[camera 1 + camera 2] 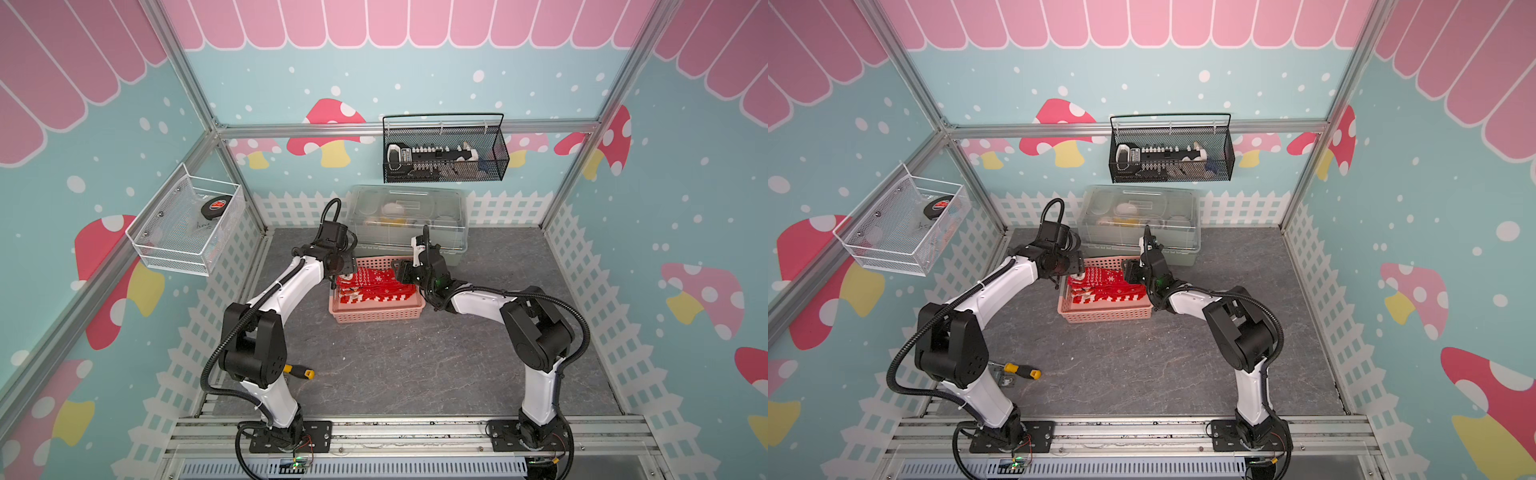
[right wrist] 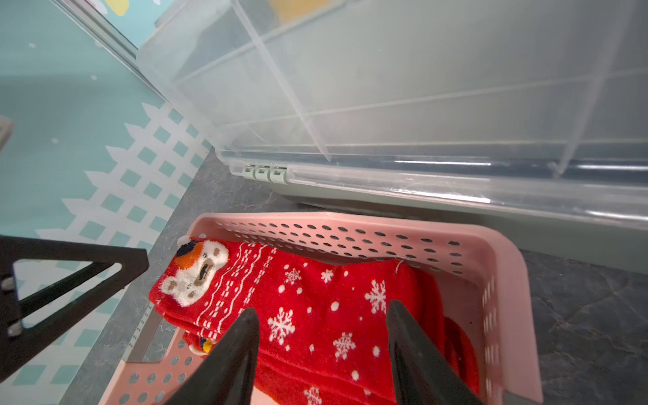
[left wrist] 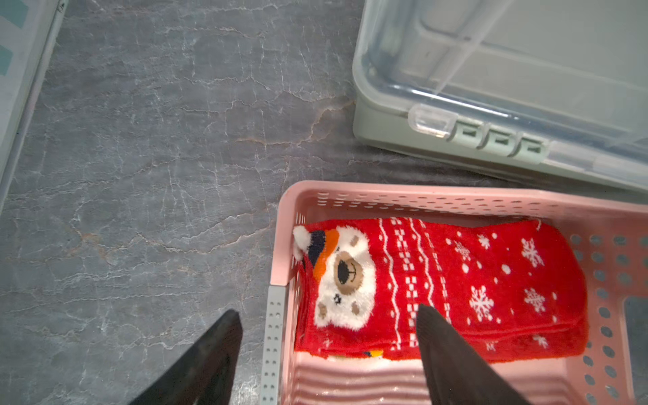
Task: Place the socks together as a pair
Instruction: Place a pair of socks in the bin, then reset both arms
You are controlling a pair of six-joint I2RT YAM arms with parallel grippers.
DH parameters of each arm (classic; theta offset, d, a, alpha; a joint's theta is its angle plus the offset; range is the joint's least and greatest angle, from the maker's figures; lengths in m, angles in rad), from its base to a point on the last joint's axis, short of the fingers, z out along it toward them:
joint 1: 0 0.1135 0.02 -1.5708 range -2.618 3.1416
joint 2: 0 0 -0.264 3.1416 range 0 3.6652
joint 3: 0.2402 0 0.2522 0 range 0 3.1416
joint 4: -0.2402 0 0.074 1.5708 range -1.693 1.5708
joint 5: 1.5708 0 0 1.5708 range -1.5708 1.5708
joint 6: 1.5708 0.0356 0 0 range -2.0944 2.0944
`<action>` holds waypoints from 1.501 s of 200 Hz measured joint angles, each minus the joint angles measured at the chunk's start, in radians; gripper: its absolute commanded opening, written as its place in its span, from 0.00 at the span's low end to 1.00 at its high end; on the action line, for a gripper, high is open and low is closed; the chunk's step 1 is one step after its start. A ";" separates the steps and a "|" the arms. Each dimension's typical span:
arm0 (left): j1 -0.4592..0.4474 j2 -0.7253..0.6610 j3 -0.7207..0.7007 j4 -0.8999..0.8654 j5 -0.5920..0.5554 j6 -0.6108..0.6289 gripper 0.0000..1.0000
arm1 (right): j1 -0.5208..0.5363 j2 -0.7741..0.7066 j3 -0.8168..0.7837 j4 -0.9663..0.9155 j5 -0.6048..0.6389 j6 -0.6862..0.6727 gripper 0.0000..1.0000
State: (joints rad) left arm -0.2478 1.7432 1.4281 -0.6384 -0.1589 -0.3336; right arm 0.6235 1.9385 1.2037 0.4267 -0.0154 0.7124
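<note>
Mid-frame in a top view, the socks (image 1: 370, 286) lie stacked in the pink basket (image 1: 376, 316), left gripper (image 3: 326, 310) and right gripper (image 2: 322, 305) both spread, empty, just above them — likely the setting-down step — so next, lift straight clear without snagging fabric.

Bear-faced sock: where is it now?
In both wrist views the bear-faced sock lies atop other red socks in the pink basket, along the wall nearest the clear box.

Stacked socks (image 1: 374, 286) in basket (image 1: 376, 316), lidded box (image 1: 407, 208) behind, screwdriver (image 1: 300, 372) front left
</note>
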 measured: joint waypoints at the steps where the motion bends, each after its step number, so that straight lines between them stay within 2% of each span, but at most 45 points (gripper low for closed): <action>1: 0.000 0.000 0.000 0.000 0.001 0.000 0.81 | 0.001 -0.002 0.000 -0.002 -0.001 -0.001 0.58; 39: -0.014 -0.043 -0.019 0.020 0.033 -0.004 0.77 | 0.048 -0.140 -0.055 -0.019 0.031 -0.022 0.58; 78: -0.092 -0.246 -0.153 0.106 0.045 0.008 0.78 | 0.078 -0.358 -0.161 -0.006 0.053 -0.039 0.57; 97: -0.138 -0.372 -0.244 0.177 0.043 0.038 0.82 | 0.076 -0.454 -0.229 -0.011 0.064 -0.045 0.58; 112: -0.182 -0.476 -0.325 0.233 0.026 0.080 0.99 | 0.075 -0.530 -0.269 -0.036 0.092 -0.055 0.58; 146: -0.275 -0.663 -0.480 0.315 -0.016 0.132 0.99 | 0.075 -0.711 -0.381 -0.057 0.171 -0.088 0.60; 161: -0.279 -0.737 -0.547 0.352 -0.064 0.145 0.99 | 0.075 -0.796 -0.448 -0.077 0.207 -0.111 0.79; 167: -0.278 -0.764 -0.574 0.373 -0.086 0.153 0.99 | 0.075 -0.831 -0.473 -0.089 0.226 -0.116 0.97; 176: -0.277 -0.807 -0.620 0.408 -0.122 0.168 0.99 | 0.077 -0.892 -0.510 -0.120 0.266 -0.122 0.99; 203: -0.255 -0.889 -0.728 0.499 -0.254 0.159 0.99 | 0.076 -1.062 -0.563 -0.235 0.428 -0.199 0.99; 236: -0.151 -0.880 -0.745 0.513 -0.378 0.084 0.99 | 0.076 -1.202 -0.642 -0.242 0.592 -0.459 0.99; 272: -0.011 -0.733 -0.737 0.500 -0.396 0.035 0.99 | 0.060 -1.229 -0.800 -0.145 0.689 -0.725 0.99; 300: 0.053 -0.674 -0.777 0.534 -0.374 0.027 0.99 | -0.027 -1.193 -0.888 -0.029 0.704 -0.828 0.99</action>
State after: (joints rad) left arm -0.1944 1.0687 0.6514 -0.1043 -0.5331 -0.3061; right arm 0.5964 0.7456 0.3153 0.3981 0.6888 -0.1154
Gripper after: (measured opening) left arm 0.992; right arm 0.986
